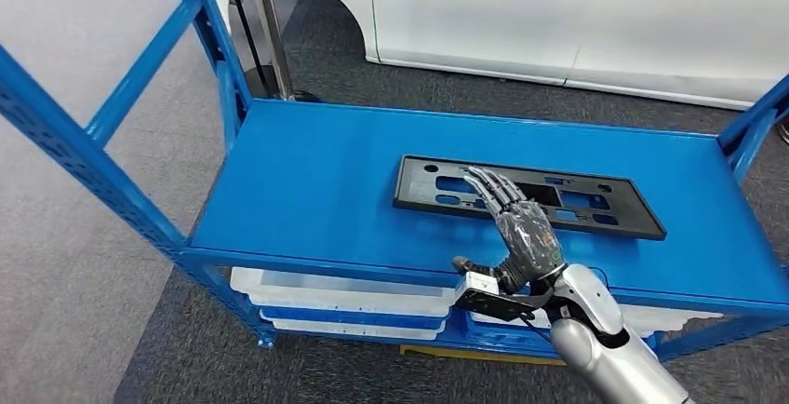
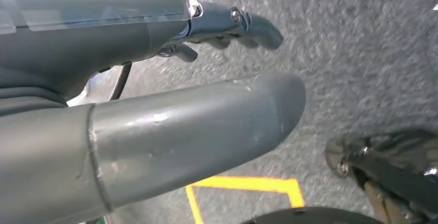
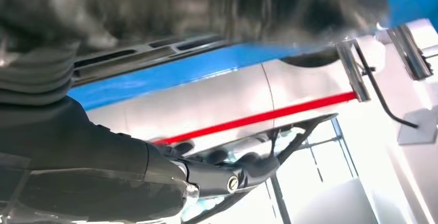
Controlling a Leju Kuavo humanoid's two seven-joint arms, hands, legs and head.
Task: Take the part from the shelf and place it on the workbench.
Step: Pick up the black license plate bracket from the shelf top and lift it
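I read this as a workshop or vehicle assembly floor. I'm facing a blue steel shelf (image 1: 307, 171) with perforated uprights, the industrial racking kind, with white plastic bins (image 1: 344, 294) stowed on its lower level. Behind it stands a white vehicle body (image 1: 577, 13) with a red stripe and a wheel arch. The floor (image 1: 74, 236) is grey carpet-like matting, and my left wrist view shows a yellow marking line (image 2: 248, 185) on it.

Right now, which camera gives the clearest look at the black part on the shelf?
The head view: the whole black part lies flat on the blue shelf, the right hand reaching over it. The right wrist view shows a blurred dark strip of it. The left wrist view looks at the floor.
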